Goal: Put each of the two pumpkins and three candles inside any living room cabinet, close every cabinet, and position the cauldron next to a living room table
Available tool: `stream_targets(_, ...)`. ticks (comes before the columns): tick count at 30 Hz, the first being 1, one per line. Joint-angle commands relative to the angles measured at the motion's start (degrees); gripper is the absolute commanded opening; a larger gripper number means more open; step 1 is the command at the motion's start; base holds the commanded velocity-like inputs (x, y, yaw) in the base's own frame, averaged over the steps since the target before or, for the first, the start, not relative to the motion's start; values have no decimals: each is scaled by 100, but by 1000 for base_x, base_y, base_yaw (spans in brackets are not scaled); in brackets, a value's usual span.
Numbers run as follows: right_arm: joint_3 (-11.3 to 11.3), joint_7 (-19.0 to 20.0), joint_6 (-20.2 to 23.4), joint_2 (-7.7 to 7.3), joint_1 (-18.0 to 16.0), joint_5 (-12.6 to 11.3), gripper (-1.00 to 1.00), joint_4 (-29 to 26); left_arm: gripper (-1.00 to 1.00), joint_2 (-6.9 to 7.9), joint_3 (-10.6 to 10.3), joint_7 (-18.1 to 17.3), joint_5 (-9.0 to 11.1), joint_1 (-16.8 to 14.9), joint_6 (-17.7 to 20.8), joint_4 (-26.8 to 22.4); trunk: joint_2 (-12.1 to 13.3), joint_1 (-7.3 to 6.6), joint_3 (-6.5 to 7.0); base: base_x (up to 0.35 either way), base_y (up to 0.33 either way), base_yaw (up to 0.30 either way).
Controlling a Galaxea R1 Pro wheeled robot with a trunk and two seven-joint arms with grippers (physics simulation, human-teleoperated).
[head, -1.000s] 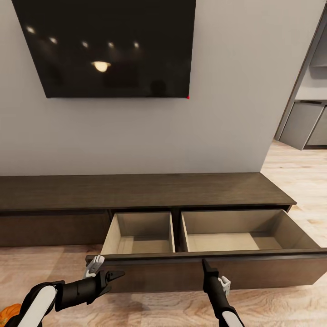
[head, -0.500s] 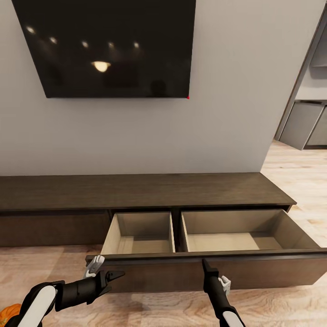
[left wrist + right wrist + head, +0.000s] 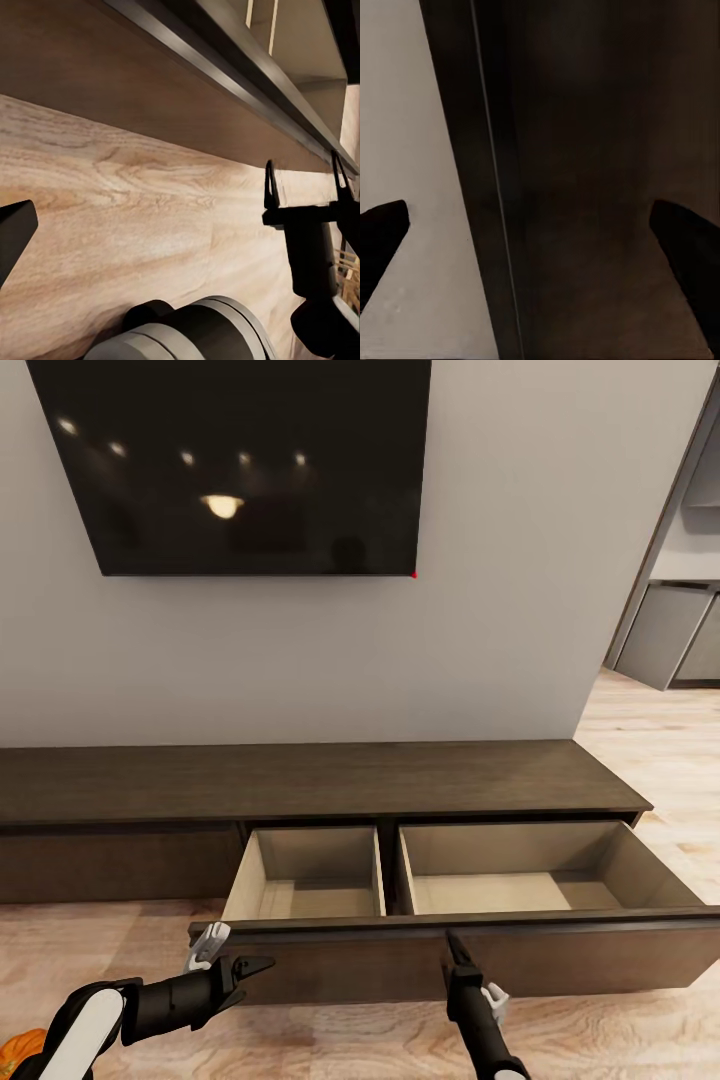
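while the cabinet (image 3: 320, 780) has two drawers out, both pincers, left pincer (image 3: 232, 952) and right pincer (image 3: 470, 968), hang spread.

1. The left gripper (image 3: 228, 955) has two thin black, pointed fingers.
2. Its forearm is glossy black and cylindrical, joined to a rounded white shell.
3. The right gripper (image 3: 472, 972) is slim black with two black fingers.
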Motion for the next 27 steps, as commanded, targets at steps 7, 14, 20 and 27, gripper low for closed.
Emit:
stream_targets(7,-6,2,1,-23,3,-4,100,-2,100,0,0,0,0,0,-5,0,0,0,0,0,0,0)
stream_targets(14,-4,-7,-3,-29,4,8,100,0,100,0,0,0,-1,0,-7,0,0,0,0,-6,0,0)
stream_targets(20,0,-179,4,-29,3,19,100,-2,100,0,0,0,-2,0,-7,0,0,0,0,-178,0,0)
stream_targets(27,1,-295,4,-29,0,11,100,-8,100,0,0,0,-7,0,-7,0,0,0,0,-59,0,0)
